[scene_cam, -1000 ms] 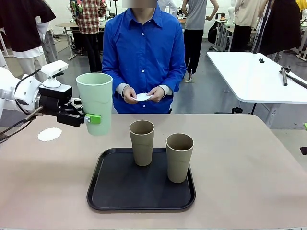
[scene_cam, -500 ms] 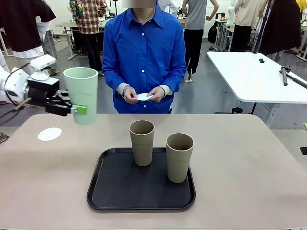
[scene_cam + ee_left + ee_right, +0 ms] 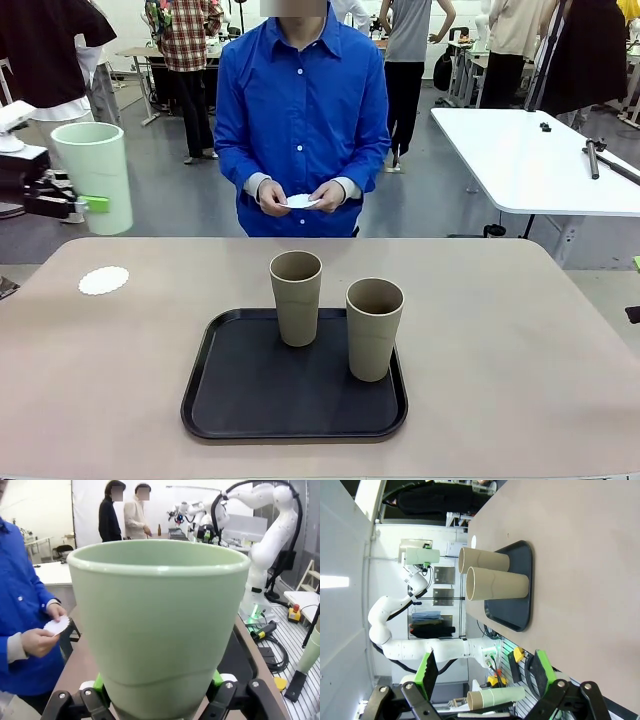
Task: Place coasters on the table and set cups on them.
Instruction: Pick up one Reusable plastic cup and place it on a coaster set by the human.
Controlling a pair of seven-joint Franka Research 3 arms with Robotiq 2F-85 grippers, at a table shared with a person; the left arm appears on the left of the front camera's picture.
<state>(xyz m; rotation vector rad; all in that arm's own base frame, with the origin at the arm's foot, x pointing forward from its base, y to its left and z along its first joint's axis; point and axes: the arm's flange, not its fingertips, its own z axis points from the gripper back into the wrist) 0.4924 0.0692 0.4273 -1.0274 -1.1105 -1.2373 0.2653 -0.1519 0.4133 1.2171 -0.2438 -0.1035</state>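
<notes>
Green pads (image 3: 100,682) of the left gripper (image 3: 157,702) pinch the mint cup (image 3: 93,178) low on its wall, one from each side, and the cup hangs upright in the air at the far left of the front view. At 6 o'clock from it in that picture a single coaster (image 3: 104,280) lies flat on the table (image 3: 520,340), bare and waiting. From the tray (image 3: 290,432) that coaster sits at about 10 o'clock, well apart. Two tan cups (image 3: 297,297) stand upright on the tray, close together but not touching. The person across the table holds another coaster (image 3: 297,202) in both hands (image 3: 325,195). The right gripper (image 3: 485,680) hangs with its fingers spread and nothing between them.

The step in hand looks like carrying the mint cup left, away from the waiting coaster. Depth is hard to read here, so if the cup is set there later, its base should first be lined up over the disc's middle, then brought straight down without tilt. Thin paper will likely slide at any sideways brush, so the touch should be soft. Release only once the base rests fully, then draw the fingers back toward 9 o'clock, clear of the wall.
</notes>
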